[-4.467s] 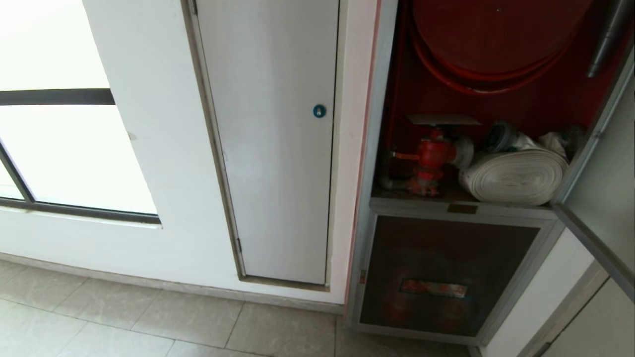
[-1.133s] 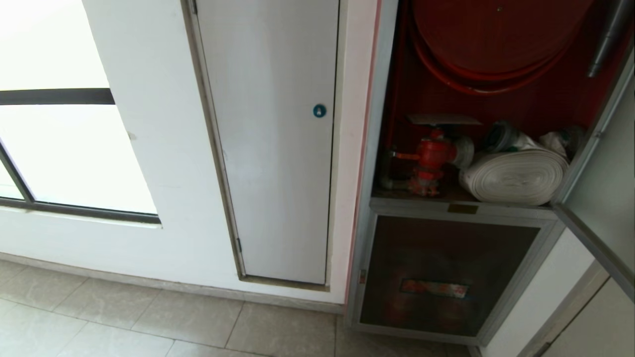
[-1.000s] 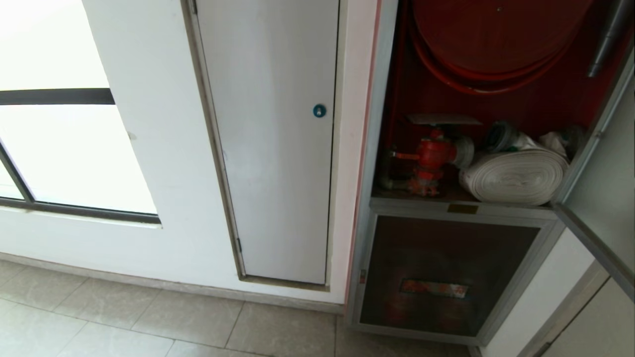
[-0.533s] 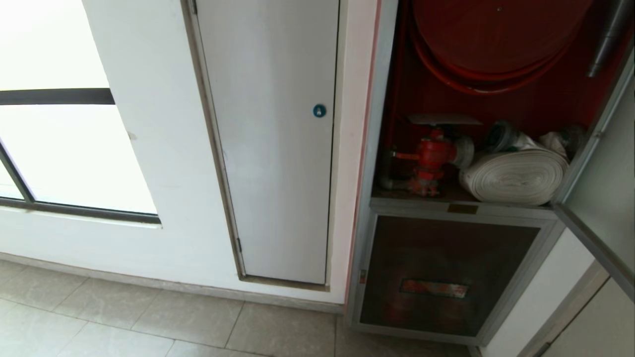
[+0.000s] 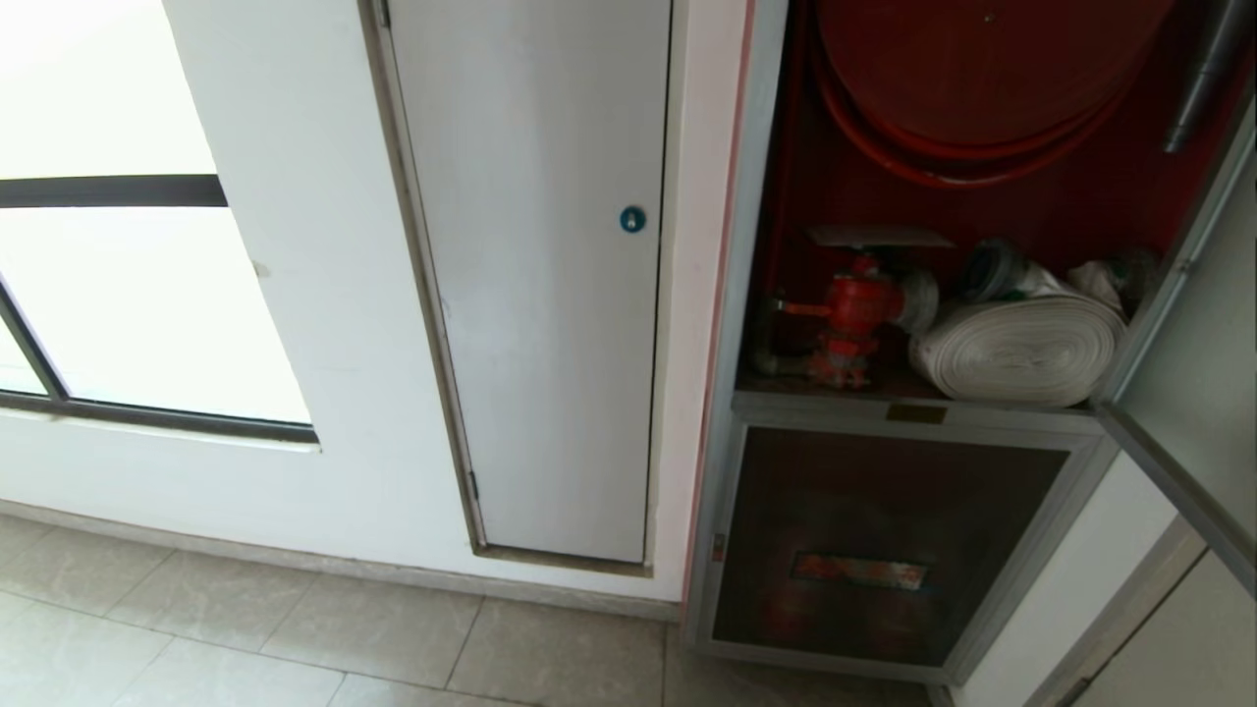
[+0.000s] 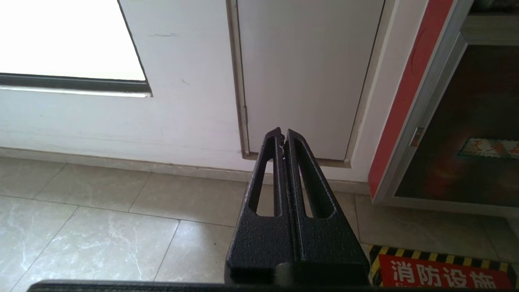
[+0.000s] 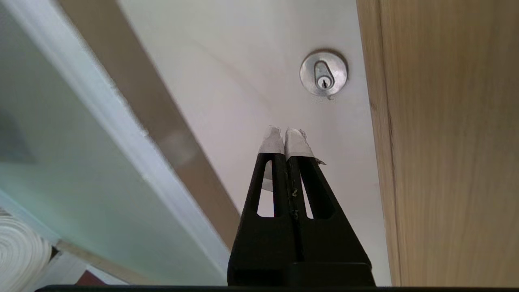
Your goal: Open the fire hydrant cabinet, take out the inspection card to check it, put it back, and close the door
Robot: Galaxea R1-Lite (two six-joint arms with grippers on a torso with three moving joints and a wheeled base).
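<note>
Cabinet (image 5: 746, 295) open; door (image 5: 1193, 393) swung out at 3 o'clock in head view. Card (image 5: 877, 237) lies flat atop red valve (image 5: 852, 312), long axis 9-to-3, inside at 1 o'clock. Right tool (image 7: 285, 136) pressed together, empty, beside the door's pane and nearer; judged it should swing toward 9 o'clock. Left tool (image 6: 282, 136) pressed together, parked low.

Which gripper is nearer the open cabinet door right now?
Right. The right gripper, shut, is just beside the door, whose framed glass pane fills one side of its wrist view. The left gripper, shut, hangs low above the floor, facing the pale grey panel.
</note>
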